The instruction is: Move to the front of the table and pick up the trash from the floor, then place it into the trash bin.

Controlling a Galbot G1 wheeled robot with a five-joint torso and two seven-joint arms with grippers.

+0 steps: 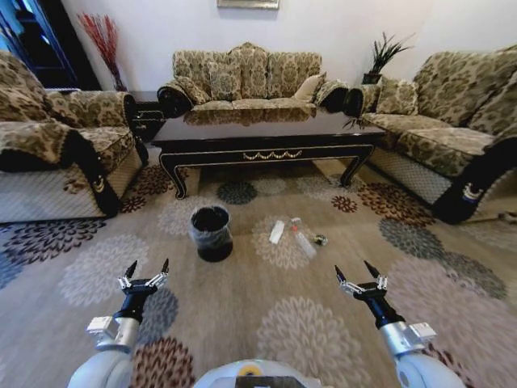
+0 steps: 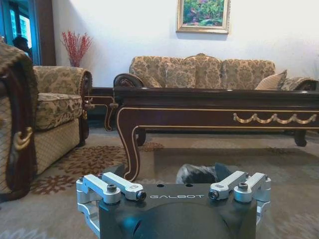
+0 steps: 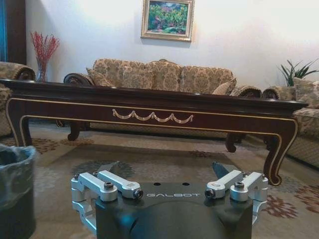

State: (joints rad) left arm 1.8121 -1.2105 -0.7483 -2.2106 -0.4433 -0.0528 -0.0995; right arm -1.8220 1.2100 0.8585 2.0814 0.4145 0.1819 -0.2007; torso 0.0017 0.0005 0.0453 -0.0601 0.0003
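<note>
Both my arms hang low over the carpet, facing the coffee table, nothing in either gripper.

My left gripper and right gripper are both spread wide and hold nothing. The table stands ahead of me, in front of the sofa. On the floor between me and it, the trash bin sits left of centre. The trash lies to its right: a white wrapper, just beside it a clear bottle, and a small dark bit.
</note>
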